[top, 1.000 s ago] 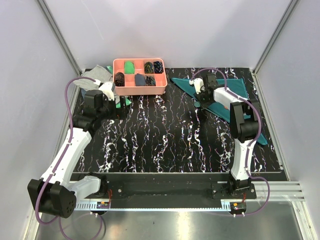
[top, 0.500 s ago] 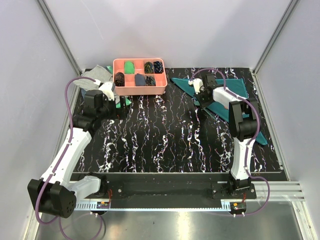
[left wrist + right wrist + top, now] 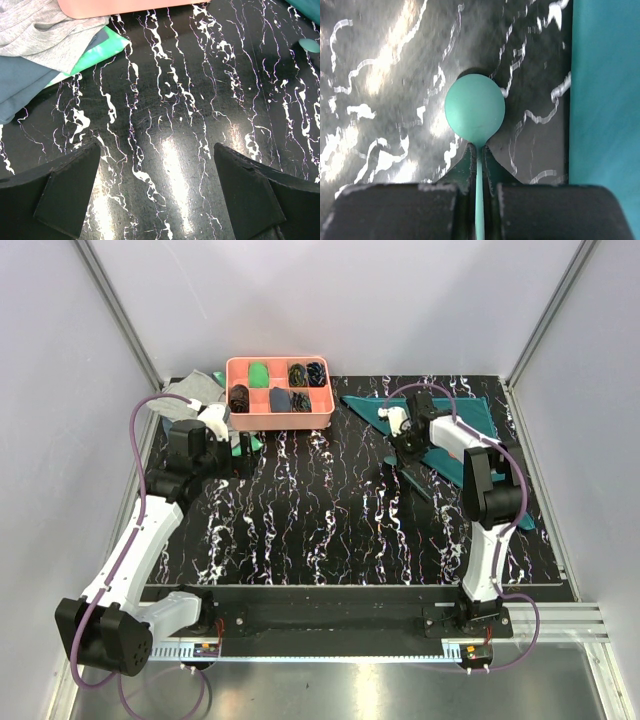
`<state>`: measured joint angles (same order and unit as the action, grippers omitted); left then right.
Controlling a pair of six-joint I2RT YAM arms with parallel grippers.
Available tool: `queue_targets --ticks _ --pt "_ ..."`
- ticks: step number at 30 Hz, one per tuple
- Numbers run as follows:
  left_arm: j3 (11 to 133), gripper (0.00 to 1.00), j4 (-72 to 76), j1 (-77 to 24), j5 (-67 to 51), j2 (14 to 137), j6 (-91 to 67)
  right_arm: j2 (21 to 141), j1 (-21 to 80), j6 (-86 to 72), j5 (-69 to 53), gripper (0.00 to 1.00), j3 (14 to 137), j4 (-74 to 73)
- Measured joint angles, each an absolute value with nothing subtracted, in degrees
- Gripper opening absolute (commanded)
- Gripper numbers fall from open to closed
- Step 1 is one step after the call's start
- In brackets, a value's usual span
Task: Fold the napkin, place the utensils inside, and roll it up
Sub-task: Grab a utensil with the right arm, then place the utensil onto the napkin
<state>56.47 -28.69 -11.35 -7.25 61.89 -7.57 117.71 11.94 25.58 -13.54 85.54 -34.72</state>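
The teal napkin (image 3: 455,435) lies folded into a triangle at the back right of the table, and its edge fills the right side of the right wrist view (image 3: 607,100). My right gripper (image 3: 479,162) is shut on the thin handle of the teal spoon (image 3: 475,110). The spoon's round bowl sticks out beyond the fingertips, over the black marbled table just left of the napkin. From above, the right gripper (image 3: 400,447) sits at the napkin's left edge. My left gripper (image 3: 157,185) hangs open over bare table at the left, holding nothing.
A pink compartment tray (image 3: 280,390) with rolled cloths stands at the back centre. Grey (image 3: 35,30), blue (image 3: 20,85) and bright green (image 3: 95,50) cloths are piled at the back left, near the left gripper (image 3: 240,452). White walls enclose the table.
The right gripper has closed onto the spoon's handle and shifted slightly toward the front along the napkin's edge. The left arm has not moved.
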Motion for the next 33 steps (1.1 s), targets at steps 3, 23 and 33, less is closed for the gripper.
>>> queue_targets --ticks 3,23,33 --pt "56.47 0.99 -28.67 -11.35 -7.38 61.91 -7.6 116.09 11.68 26.11 -12.49 0.0 85.14 -36.12" --pt "56.47 0.99 -28.67 -11.42 -7.31 63.48 -7.51 127.13 3.38 34.63 -11.03 0.0 106.48 -39.88" --pt "56.47 0.99 -28.67 -11.42 -7.31 64.31 -7.51 130.56 3.38 36.32 -10.33 0.0 106.83 -42.19"
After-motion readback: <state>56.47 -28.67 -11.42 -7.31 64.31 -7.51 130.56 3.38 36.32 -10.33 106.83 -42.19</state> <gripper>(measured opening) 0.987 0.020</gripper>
